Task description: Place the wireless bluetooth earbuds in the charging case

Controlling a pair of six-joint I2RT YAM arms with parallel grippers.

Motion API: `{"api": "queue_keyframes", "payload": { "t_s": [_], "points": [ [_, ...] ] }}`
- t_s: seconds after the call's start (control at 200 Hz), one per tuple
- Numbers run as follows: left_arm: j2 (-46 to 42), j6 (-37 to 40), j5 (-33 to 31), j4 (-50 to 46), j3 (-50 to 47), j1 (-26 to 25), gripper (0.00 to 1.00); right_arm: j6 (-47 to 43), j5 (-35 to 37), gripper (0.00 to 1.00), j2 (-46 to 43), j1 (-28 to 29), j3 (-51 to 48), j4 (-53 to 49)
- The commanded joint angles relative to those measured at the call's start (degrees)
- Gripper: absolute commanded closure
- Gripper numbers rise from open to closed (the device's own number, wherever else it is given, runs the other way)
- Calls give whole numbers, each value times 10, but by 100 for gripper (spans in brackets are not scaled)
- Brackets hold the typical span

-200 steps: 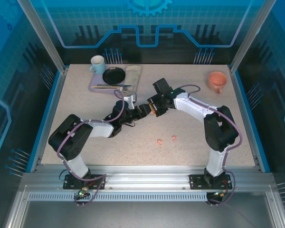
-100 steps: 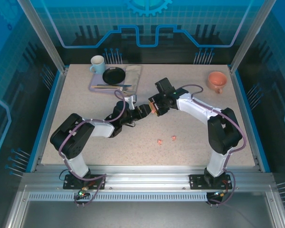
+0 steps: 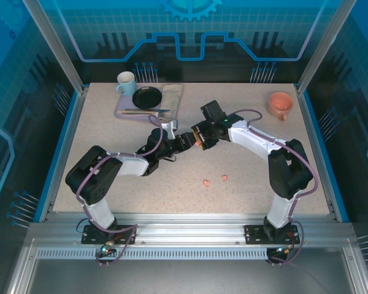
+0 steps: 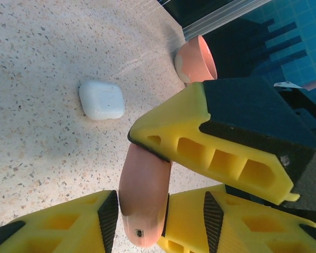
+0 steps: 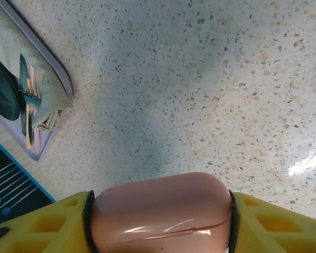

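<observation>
1. Top external view: the left gripper [image 3: 186,141] and the right gripper [image 3: 200,135] meet tip to tip over the middle of the table [image 3: 110,141], with the salmon-pink case [image 3: 197,139] a small sliver between them. Two salmon-pink earbuds [image 3: 206,182] lie loose on the table on the near side of both grippers, toward the arm bases and well apart from the fingers; the second one [image 3: 224,178] sits just beside the first. Beyond the left gripper stands a tray [image 3: 119,111] with a black plate [image 3: 147,97], a folded cloth [image 3: 172,95] and a white mug [image 3: 126,82]. An orange cup [image 3: 280,104] stands far off to the right gripper's outer side.
2. Left wrist view: the left gripper's fingers [image 4: 52,226] are still open around the salmon-pink case [image 4: 142,190], with a gap to the right pad. One finger of the right gripper [image 4: 210,147] comes in from the other side and covers the case's far end. A white case [image 4: 101,99] lies shut on the table ahead of the fingers, clear of them, and the orange cup [image 4: 197,58] is farther off.
3. Right wrist view: the right gripper's fingers [image 5: 52,226] clamp the salmon-pink case [image 5: 160,211] by its two sides, a thin seam showing on its face. The tray's corner [image 5: 47,68] lies beyond, to the left.
</observation>
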Motion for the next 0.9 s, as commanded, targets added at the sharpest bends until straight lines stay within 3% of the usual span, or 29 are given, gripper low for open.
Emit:
{"api": "queue_keyframes", "payload": {
  "t_s": [0.0,0.645,0.895],
  "points": [
    [13,6,-1,19,14,-8,51,1,-7,56,-23,-6,-3,9],
    [33,5,3,16,41,-9,56,0,-9,57,-27,-6,-4,9],
    [35,1,2,21,35,-8,65,1,-6,57,-29,-6,-6,11]
  ]
}}
